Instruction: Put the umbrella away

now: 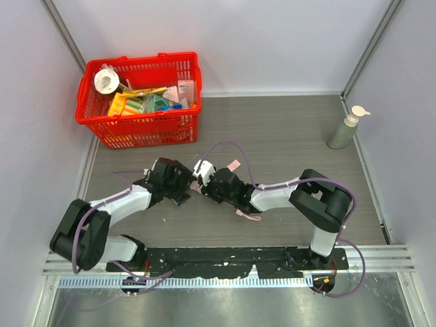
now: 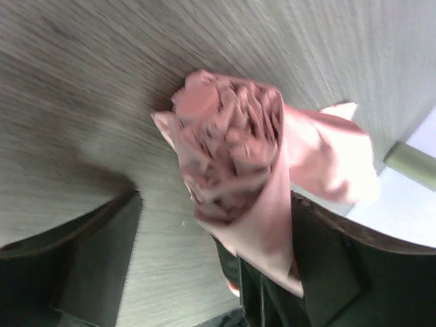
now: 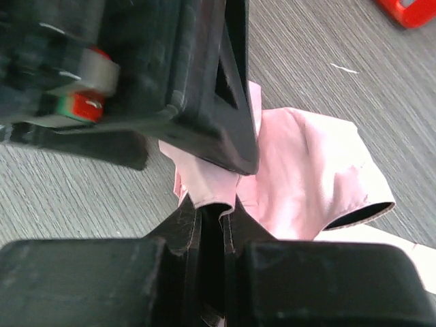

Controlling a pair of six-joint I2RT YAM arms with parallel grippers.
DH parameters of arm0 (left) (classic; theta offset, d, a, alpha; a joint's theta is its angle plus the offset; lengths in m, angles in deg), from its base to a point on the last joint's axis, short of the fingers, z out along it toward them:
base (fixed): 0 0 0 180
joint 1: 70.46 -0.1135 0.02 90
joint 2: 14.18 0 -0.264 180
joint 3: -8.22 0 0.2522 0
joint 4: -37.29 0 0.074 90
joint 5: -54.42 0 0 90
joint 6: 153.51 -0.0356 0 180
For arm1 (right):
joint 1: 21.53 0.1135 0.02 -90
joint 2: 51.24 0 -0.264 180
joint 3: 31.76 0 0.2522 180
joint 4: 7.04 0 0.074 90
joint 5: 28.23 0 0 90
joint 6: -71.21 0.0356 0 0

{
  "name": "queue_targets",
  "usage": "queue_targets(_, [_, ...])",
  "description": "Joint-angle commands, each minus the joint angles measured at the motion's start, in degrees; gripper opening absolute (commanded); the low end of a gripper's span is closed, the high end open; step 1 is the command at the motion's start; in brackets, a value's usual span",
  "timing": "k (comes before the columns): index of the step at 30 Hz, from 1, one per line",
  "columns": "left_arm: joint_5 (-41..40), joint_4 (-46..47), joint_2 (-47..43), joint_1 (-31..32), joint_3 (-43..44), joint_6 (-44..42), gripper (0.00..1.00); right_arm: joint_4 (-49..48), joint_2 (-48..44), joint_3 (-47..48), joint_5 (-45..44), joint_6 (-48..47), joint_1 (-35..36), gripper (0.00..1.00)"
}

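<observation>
Where the arms meet at centre frame in the overhead view, I see the umbrella on the table between the left gripper and the right gripper. Left wrist view: its fingers stand wide, the bunched umbrella between them. Right wrist view: the fingers, lower centre, pinch pink fabric.

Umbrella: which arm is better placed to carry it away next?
The right, probably. The right gripper is pinched shut on the pink fabric of the umbrella, while the left gripper stands open around its bunched end, its fingers not closed on it.
</observation>
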Motion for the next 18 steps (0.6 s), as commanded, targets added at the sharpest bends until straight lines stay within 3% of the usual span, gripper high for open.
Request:
queue_targets(1, [-6.09, -2.90, -6.06, 0.39, -6.05, -6.00, 1.00, 7.59, 5.12, -5.64, 14.12, 10.67, -2.88, 0.01])
queue_targets(7, [-5.66, 4.22, -14.68, 0.48, -11.68, -10.13, 1.00, 5.03, 7.58, -6.97, 24.74, 16.31, -5.87, 0.01])
queue_targets(18, [-5.83, 2.82, -21.97, 0.48, -11.07, -15.84, 1.00, 3.17, 12.59, -6.62, 33.72, 23.52, -11.32, 0.01])
